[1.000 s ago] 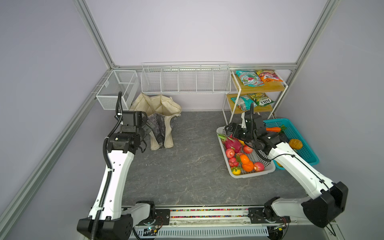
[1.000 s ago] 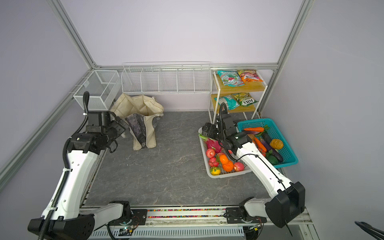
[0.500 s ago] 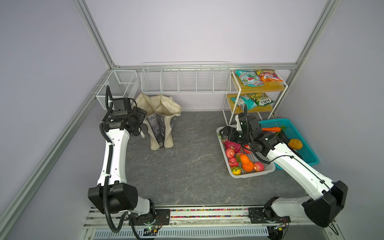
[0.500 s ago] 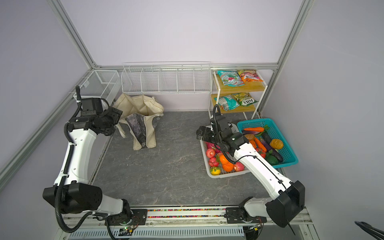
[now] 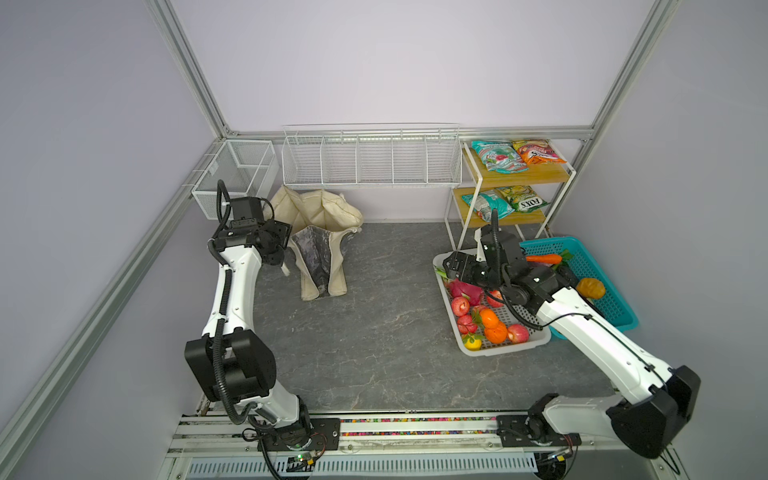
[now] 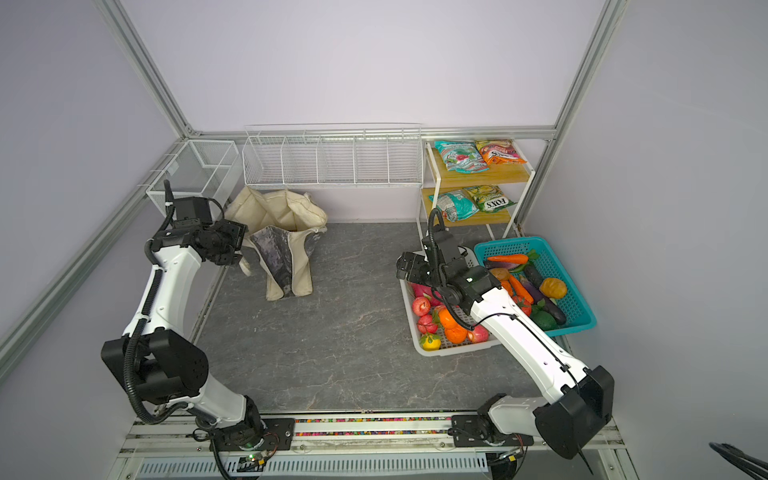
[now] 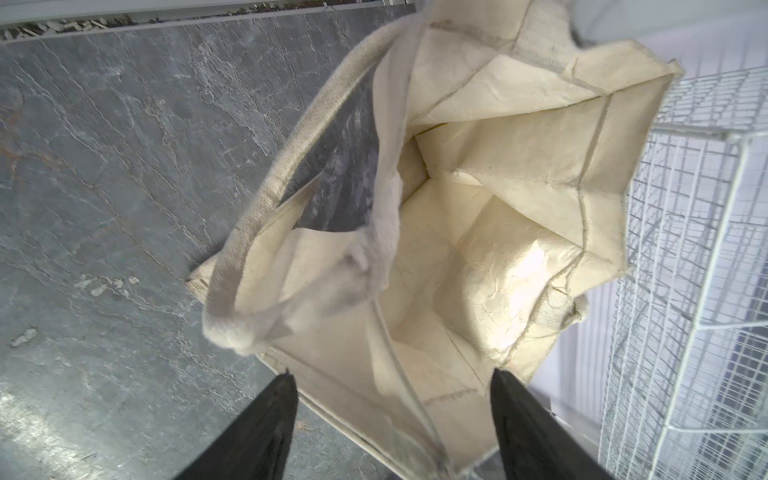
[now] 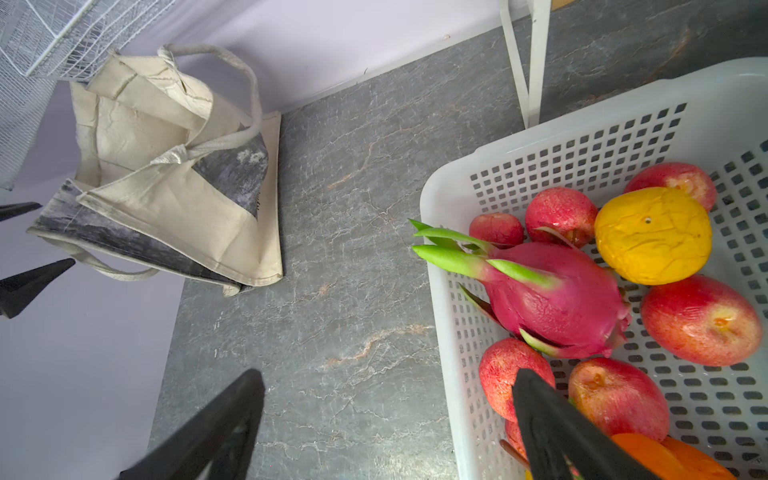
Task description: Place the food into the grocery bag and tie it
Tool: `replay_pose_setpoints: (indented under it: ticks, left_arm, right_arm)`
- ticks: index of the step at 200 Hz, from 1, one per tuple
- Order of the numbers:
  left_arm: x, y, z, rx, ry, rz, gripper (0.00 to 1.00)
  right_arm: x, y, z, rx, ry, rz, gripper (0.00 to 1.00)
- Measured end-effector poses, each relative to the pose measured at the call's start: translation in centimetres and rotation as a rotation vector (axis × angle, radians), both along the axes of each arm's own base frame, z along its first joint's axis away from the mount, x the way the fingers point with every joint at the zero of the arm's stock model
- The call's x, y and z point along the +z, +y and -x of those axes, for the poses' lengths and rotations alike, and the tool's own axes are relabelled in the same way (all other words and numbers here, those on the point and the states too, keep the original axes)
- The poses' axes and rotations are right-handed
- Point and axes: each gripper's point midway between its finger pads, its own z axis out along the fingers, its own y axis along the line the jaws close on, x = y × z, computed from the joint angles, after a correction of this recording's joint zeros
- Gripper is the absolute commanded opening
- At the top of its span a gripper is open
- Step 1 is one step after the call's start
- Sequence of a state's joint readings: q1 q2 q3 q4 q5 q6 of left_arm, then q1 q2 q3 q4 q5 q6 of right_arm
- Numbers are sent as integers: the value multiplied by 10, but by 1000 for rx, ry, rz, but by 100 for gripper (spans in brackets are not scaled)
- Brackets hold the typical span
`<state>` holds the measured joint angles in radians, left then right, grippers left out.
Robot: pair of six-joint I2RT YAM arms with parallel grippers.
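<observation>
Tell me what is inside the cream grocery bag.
In the left wrist view the grocery bag shows only bare cream lining, with nothing lying in it. Its drooping handle covers part of the inside.

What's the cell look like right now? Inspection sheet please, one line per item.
Surface: grey marbled tabletop, no spills seen.
Job's things: grocery bag stands open at the back left, nothing seen inside in the left wrist view; fruit in the white basket; vegetables in the teal basket; snack packets on the shelf rack.
Clutter: nothing seen.
Grippers: left gripper open, fingers either side of the bag's near edge; right gripper open above the white basket's corner, holding nothing.
Cables: black cable runs along each arm; the right arm's loops over the fruit.
Surroundings: wire baskets on the back wall, lilac walls, aluminium frame.
</observation>
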<state>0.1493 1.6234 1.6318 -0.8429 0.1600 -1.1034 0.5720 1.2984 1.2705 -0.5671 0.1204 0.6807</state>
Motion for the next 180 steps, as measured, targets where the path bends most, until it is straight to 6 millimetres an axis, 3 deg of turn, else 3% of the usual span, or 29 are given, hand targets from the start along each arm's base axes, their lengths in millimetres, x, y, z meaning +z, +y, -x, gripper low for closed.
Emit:
replay_pose_setpoints:
  ticks: [12, 70, 132, 180]
  left_arm:
    - [-5, 2, -1, -8, 11, -3, 60]
    - [-11, -7, -3, -94, 17, -4, 0]
    - [-11, -31, 21, -238, 37, -7, 0]
    - [2, -76, 73, -398, 25, -13, 0]
  right_arm:
    - [3, -3, 1, -9, -10, 1, 96]
    - [3, -5, 1, -17, -14, 7, 96]
    - [-4, 11, -11, 13, 24, 0, 97]
    - [0, 43, -30, 77, 68, -57, 98]
